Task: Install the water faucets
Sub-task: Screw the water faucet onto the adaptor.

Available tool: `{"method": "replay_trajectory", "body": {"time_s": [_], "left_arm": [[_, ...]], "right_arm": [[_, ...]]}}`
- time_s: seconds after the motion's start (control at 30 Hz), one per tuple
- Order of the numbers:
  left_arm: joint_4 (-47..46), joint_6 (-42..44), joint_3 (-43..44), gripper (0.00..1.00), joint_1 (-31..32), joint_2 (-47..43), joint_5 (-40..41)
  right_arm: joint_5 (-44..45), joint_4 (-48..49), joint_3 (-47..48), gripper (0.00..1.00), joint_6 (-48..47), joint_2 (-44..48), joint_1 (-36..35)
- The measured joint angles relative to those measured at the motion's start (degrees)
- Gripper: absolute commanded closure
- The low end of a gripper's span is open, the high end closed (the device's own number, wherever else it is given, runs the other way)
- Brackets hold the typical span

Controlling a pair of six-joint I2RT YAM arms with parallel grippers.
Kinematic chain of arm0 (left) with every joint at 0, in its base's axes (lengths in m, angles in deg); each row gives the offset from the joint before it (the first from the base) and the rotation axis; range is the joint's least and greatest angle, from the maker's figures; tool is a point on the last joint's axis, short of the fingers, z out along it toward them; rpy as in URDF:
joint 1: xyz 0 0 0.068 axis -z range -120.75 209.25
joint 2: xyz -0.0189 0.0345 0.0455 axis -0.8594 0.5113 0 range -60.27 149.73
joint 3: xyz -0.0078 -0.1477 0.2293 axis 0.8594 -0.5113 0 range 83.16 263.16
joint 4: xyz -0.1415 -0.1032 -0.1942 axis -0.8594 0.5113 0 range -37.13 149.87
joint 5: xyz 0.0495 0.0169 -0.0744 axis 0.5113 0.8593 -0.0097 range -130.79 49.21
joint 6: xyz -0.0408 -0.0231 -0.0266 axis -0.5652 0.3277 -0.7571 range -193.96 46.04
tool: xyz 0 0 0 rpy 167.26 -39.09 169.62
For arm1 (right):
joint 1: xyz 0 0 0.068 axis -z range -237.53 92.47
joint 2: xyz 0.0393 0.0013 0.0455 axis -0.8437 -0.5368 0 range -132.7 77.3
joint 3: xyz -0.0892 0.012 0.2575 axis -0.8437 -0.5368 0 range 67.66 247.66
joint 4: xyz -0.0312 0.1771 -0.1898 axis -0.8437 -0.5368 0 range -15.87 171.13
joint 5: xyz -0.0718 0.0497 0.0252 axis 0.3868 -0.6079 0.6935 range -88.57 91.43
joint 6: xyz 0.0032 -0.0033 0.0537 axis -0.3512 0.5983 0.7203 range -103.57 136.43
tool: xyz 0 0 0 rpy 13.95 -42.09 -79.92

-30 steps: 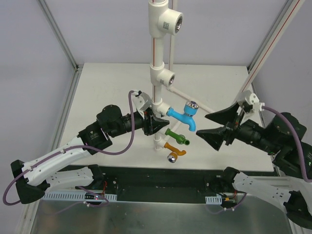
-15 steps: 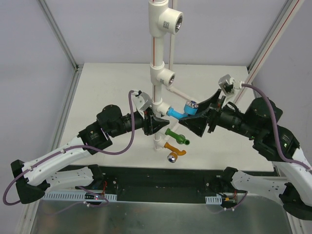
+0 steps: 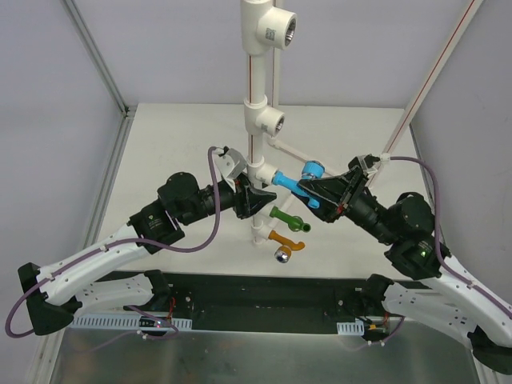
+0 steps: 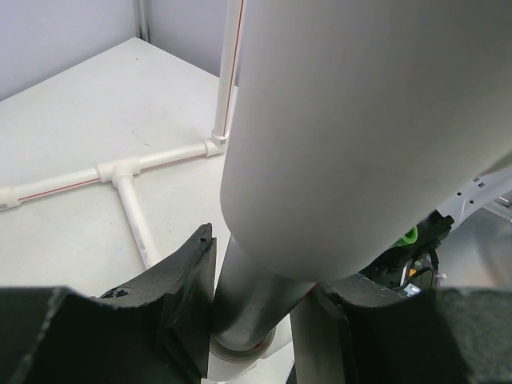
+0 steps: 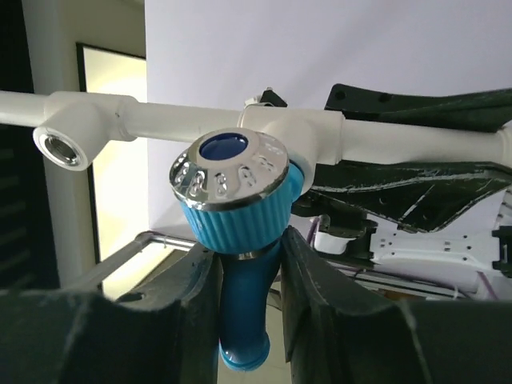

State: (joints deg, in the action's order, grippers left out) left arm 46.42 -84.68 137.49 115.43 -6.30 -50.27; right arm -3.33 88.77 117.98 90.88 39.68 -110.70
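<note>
Snugly in right gripper, blue faucet, left gripper clamping pipe

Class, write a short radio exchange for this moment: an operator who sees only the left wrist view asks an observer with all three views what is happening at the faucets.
Operator: I see only the white pipe clamped in the left gripper. What is the other arm doing?
Observer: The right gripper is shut on the light blue faucet, gripping its body just under the knob.
Operator: And the other faucets?
Observer: The green faucet and the orange faucet sit below the blue one along the same pipe, with no gripper on them.
</note>
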Motion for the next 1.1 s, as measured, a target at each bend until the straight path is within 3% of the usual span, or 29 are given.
{"method": "replay_trajectory", "body": {"time_s": [0.07, 0.1, 0.17, 0.37, 0.47, 0.53, 0.73, 0.87, 0.97, 1.1], "left_arm": [[0.0, -0.1, 0.0, 1.0, 0.0, 0.0, 0.2], [0.0, -0.2, 0.0, 1.0, 0.0, 0.0, 0.2], [-0.3, -0.1, -0.1, 1.0, 0.0, 0.1, -0.2], [-0.3, 0.0, -0.1, 1.0, 0.0, 0.1, -0.5], [-0.2, -0.1, -0.1, 1.0, 0.0, 0.0, -0.5], [-0.2, 0.0, -0.1, 1.0, 0.0, 0.0, -0.5], [-0.2, 0.0, -0.1, 1.0, 0.0, 0.0, -0.5], [-0.2, -0.1, -0.1, 1.0, 0.0, 0.0, -0.5], [-0.2, -0.1, -0.1, 1.0, 0.0, 0.1, -0.5], [-0.2, -0.1, -0.1, 1.0, 0.0, 0.1, -0.5]], "right_arm": [[0.6, 0.0, -0.1, 0.44, 4.6, -0.2, -0.4], [1.4, -0.9, 0.1, 0.31, 5.8, 0.0, -0.7], [3.4, -4.6, 1.2, 0.25, 7.1, 0.6, -1.3], [15.6, -17.2, 3.5, 0.22, -4.1, 6.2, -1.5], [24.5, -22.3, 4.7, 0.25, -20.0, 9.9, -1.4], [25.4, -22.0, 4.7, 0.27, -34.6, 11.0, -1.2], [17.0, -23.0, 6.9, 0.23, -83.6, 10.6, -1.2], [2.3, -23.4, 7.2, 0.24, -115.2, 13.0, -1.2], [-6.0, -21.9, 6.8, 0.24, -132.2, 14.1, -1.2], [-11.6, -22.2, 8.6, 0.24, -147.2, 11.4, -1.2]]}}
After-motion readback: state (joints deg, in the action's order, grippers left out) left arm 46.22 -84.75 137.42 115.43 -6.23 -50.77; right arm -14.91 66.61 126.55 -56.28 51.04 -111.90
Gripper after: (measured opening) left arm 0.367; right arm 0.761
